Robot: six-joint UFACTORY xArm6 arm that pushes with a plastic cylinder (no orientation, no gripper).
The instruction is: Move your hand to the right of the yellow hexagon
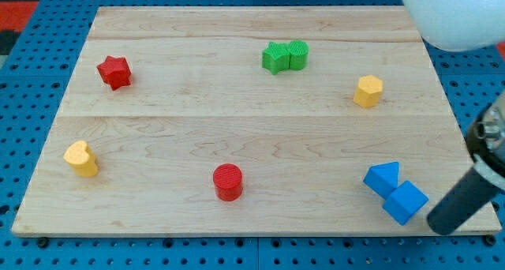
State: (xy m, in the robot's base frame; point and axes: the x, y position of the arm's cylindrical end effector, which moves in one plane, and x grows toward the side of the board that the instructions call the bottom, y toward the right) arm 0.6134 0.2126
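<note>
**Rod at the board's lower right corner, well below the yellow hexagon**

My tip (439, 223) sits near the bottom right corner of the wooden board (237, 136), just to the right of the blue cube (405, 202). The rod slants up toward the view's right edge. There is no claw on this arm, so there is no open or closed state to tell; the rod holds nothing.

The yellow hexagon (368, 91) stands in the upper right part of the board, well above my tip and a little to its left. It is apart from every other block.

The blue cube touches a blue triangle (383, 178) that lies just up and left of it. A red cylinder (228, 181) stands near the bottom middle. A yellow heart (81, 158) is at the left side, and a red star (114, 71) is at the upper left. Near the top middle, a green star (274, 58) touches a green cylinder (297, 54) on its right.

A white rounded object (454, 16) fills the view's top right corner.
</note>
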